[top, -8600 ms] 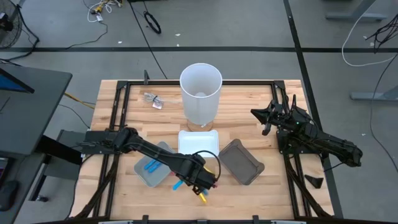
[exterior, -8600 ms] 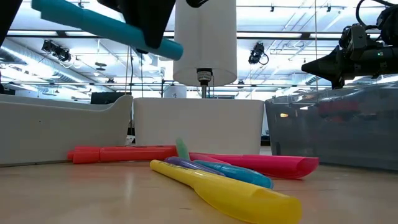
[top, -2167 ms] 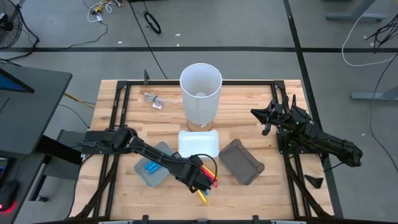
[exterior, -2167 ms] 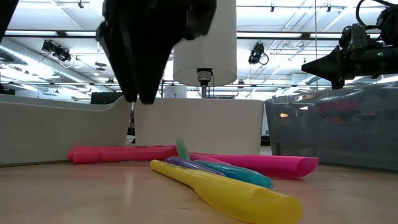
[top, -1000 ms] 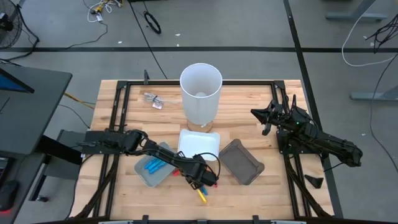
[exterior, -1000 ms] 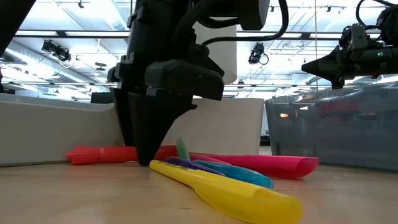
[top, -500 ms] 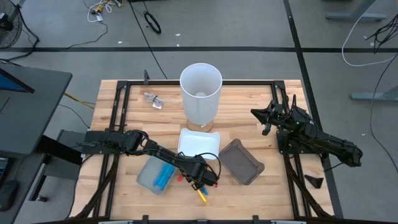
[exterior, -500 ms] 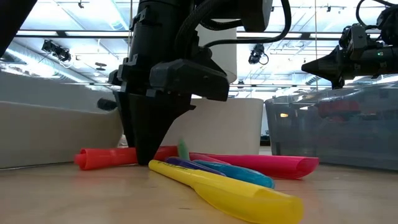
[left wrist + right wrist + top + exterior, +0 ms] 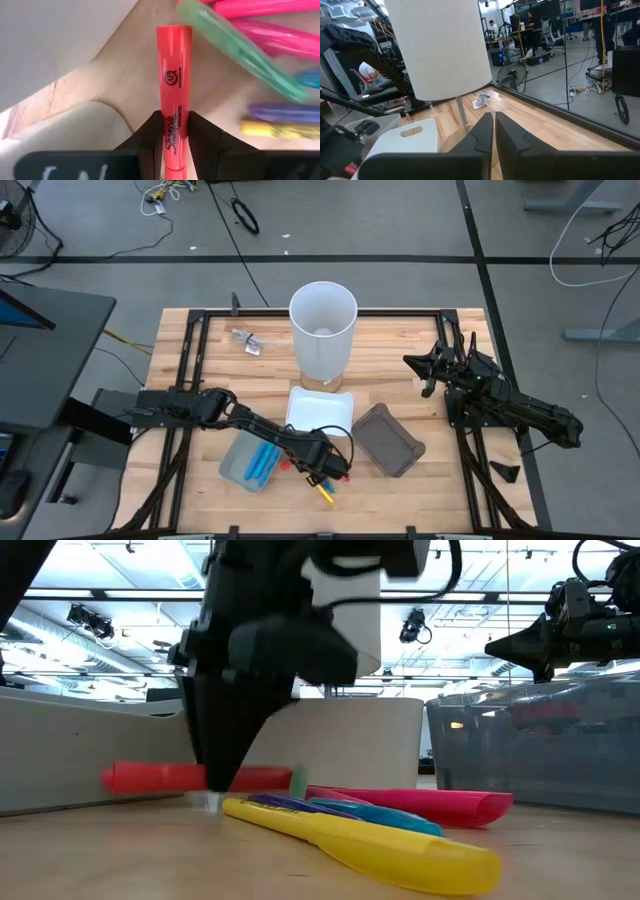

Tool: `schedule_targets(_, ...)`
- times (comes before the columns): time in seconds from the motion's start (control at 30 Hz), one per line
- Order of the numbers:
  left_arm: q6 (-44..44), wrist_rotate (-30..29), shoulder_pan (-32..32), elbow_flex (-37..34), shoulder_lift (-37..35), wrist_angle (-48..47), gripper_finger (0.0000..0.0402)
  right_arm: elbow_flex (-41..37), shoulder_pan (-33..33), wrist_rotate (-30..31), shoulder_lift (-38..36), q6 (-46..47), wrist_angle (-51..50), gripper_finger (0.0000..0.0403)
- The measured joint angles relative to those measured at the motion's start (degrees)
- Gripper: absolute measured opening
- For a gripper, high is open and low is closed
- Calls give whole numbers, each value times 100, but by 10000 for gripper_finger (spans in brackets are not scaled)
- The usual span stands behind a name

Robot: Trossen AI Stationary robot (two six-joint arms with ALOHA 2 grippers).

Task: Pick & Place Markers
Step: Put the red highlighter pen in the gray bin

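While my right gripper [image 9: 428, 366] waits pinched together at the table's right edge, my left gripper [image 9: 174, 131] clamps a slim red plastic marker [image 9: 174, 85] low over the wood, beside the scattered coloured markers [image 9: 380, 830].

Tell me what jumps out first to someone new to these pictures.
The left gripper is clamped on a red marker at the table's front middle, beside a loose pile of markers. Behind them stands a tall white cylinder. The right gripper hovers shut at the table's right edge.
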Motion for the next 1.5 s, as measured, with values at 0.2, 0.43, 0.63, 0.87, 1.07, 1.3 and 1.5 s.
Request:
schedule_targets(0.2, -455, -22, -39, 13, -319, -62, 80, 0, -1, 1, 0, 1, 0, 24)
schedule_targets(0.43, -1023, 50, -162, 17, -773, -74, 81, 1, -1, 1, 0, 0, -2, 24)
schedule_targets(0.63, -1341, 130, -252, 19, -1042, -120, 82, -1, -1, 1, 0, 1, -4, 24)
schedule_targets(0.87, -1660, 167, -291, 21, -1220, -228, 82, 1, 0, 1, 0, 0, -4, 24)
schedule_targets(1.07, -1818, 166, -295, 21, -1269, -257, 82, 2, 1, 1, 0, 1, -4, 24)
schedule_targets(1.3, -1945, 62, -396, 13, -1289, -262, 82, -1, -1, 1, 0, -1, -4, 24)
schedule_targets(1.5, -2177, -139, -525, 10, -1354, -426, 82, 1, 0, 1, 0, 1, -4, 24)
